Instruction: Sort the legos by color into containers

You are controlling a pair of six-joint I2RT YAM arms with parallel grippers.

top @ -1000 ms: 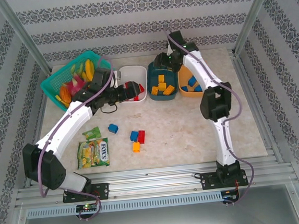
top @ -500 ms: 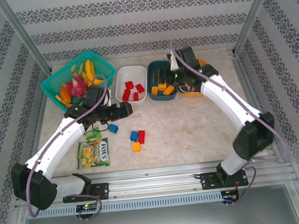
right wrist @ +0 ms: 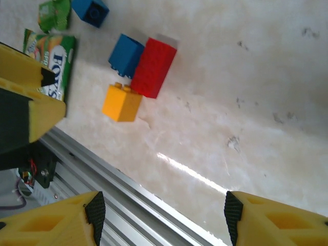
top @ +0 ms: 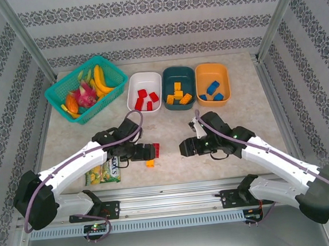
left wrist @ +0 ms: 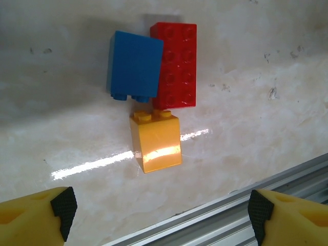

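Observation:
Three loose legos lie close together near the table's front: a blue one (left wrist: 134, 66), a long red one (left wrist: 175, 65) touching it, and an orange-yellow one (left wrist: 156, 141) just below them. My left gripper (left wrist: 161, 212) hovers open over them with nothing between its fingers (top: 143, 152). To their right my right gripper (top: 184, 148) is also open and empty (right wrist: 164, 212); its view takes in the same three legos plus another blue one (right wrist: 90, 11). At the back stand the white container (top: 133, 86) with red legos, the teal container (top: 178, 72) with yellow ones and the orange container (top: 210, 70) with blue ones.
A green snack packet (top: 102, 171) lies left of the loose bricks, with a smaller green packet (right wrist: 54, 14) beside it. A teal lattice basket of fruit (top: 55, 95) stands at the back left. The metal rail (left wrist: 246, 200) of the table's front edge runs just below both grippers.
Both arms swung from the containers to the table's front. The left gripper came over the loose bricks and narrowed a little; the right came down to their right.

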